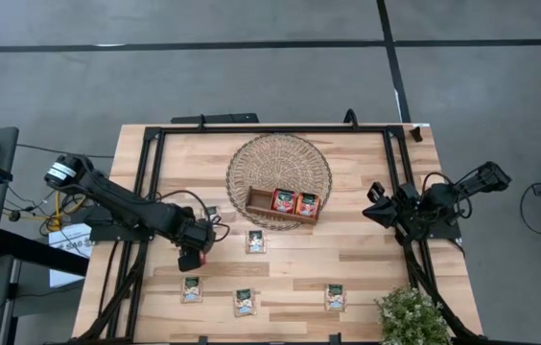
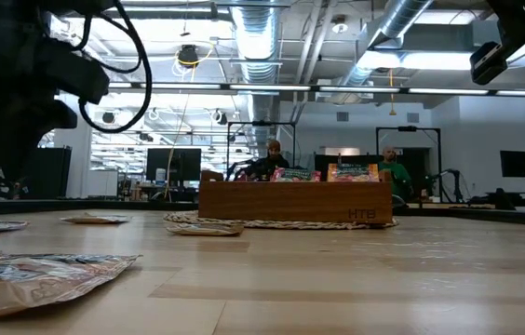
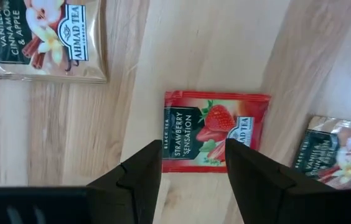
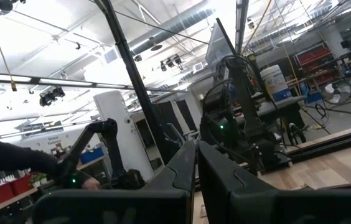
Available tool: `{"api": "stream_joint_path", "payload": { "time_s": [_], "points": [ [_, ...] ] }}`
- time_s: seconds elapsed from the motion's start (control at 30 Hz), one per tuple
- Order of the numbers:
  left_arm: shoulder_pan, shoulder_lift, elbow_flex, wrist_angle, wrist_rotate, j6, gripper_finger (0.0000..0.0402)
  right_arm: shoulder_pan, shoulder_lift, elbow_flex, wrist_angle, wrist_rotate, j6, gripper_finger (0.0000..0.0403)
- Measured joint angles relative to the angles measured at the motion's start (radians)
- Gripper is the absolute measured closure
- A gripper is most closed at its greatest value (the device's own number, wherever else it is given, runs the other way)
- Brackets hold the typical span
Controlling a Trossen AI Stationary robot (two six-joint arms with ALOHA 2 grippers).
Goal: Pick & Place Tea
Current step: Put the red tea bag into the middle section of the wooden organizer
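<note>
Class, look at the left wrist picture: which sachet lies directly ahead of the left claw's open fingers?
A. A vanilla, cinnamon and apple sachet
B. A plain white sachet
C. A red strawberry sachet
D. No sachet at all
C: the red strawberry sachet lies flat on the wood just beyond the open left claw.

Grey floor [image 1: 251, 24] crossed by dark lines is lying around the pale wooden surface [image 1: 357, 273]. Overhead, silver ducts [image 2: 249, 37] and strip lights [image 2: 374, 60] are running beneath an open ceiling. 2 people [image 2: 272, 154] are sitting behind monitors [image 2: 171, 165] far back.
</note>
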Motion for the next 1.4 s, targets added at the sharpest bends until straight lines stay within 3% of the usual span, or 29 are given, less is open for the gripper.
{"api": "stream_joint_path", "payload": {
  "time_s": [0.23, 0.5, 1.1, 1.4],
  "points": [
    [0.0, 0.0, -0.069, 0.027, -0.001, -0.037, 0.0234, 0.0, 0.0, 0.0, 0.0, 0.0, 0.0, 0.0393],
    [0.0, 0.0, -0.088, 0.105, 0.005, -0.024, 0.0234, 0.0, 0.0, 0.0, 0.002, 0.0, 0.0, 0.0393],
    [0.0, 0.0, -0.109, 0.097, -0.019, -0.019, 0.0234, 0.0, 0.0, 0.0, 0.004, 0.001, 0.001, 0.0393],
    [0.002, -0.001, -0.217, 0.222, -0.017, -0.066, 0.0234, 0.0, 0.0, 0.001, 0.004, 0.002, 0.005, 0.0393]
  ]
}}
